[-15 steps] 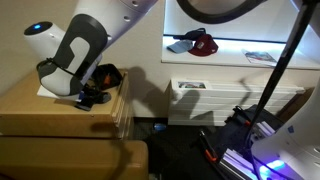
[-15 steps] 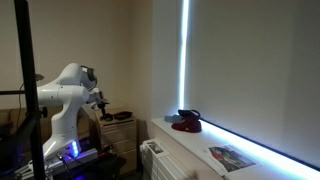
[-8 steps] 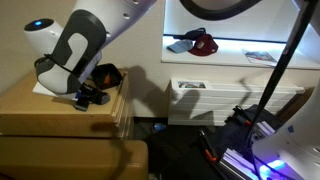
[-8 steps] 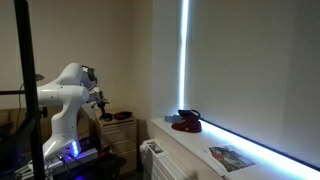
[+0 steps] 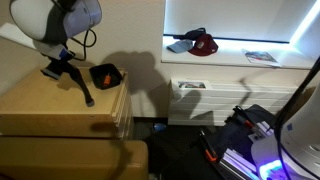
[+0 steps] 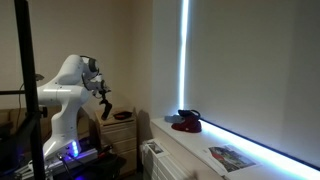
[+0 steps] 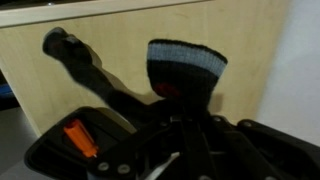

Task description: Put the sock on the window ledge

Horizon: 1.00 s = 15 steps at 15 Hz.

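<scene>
Overhead, the white robot arm (image 5: 55,18) stands folded high above the pale wooden cabinet (image 5: 55,108), wrist turned down. The gripper (image 5: 62,62) is clenched on the dark sock with a grey ribbed cuff (image 5: 80,85). The sock hangs slanted from the jaws, its lower end just above the cabinet top; whether it touches cannot be told. In the wrist view the cuff (image 7: 185,60) sits at centre and the black fingers are visible across the bottom.

A black dish with orange contents (image 5: 106,73) lies near the cabinet's edge, just beside the sock's lower end. The white window ledge (image 5: 230,63) is well apart from the gripper, across an open gap, with a white radiator (image 5: 200,98) below it. On the ledge sit a red and dark cap (image 5: 202,42) and a printed booklet (image 5: 258,56), with bare ledge between them.
</scene>
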{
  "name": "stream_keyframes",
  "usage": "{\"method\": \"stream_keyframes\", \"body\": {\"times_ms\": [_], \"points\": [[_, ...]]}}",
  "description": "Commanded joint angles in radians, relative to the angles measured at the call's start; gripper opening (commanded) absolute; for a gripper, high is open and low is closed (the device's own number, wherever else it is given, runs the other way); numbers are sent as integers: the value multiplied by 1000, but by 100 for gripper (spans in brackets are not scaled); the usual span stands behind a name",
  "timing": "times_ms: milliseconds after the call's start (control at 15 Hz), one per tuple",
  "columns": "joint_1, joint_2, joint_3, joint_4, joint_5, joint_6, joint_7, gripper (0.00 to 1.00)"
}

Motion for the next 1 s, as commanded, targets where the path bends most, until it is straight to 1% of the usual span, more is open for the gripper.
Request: {"method": "stream_keyframes", "body": {"times_ms": [0,133,200,267,400,467,600,733,867,933], "points": [[-100,-214,106,-197,73,104,-137,2],[-93,-319,65,-261,50,112,-106,2],[-76,-373,28,-293,16,102,-71,2],[-74,-427,10,-324,-18,83,-63,2],[-50,-547,-55,-391,-178,-20,-14,2],[-55,-603,-67,-421,-267,-77,37,2],[-105,-717,-44,-477,-427,-199,173,2],[-194,-828,16,-548,-516,-298,283,2],[-285,-938,72,-638,-486,-374,341,2],[-323,-991,94,-686,-443,-416,341,2]]}}
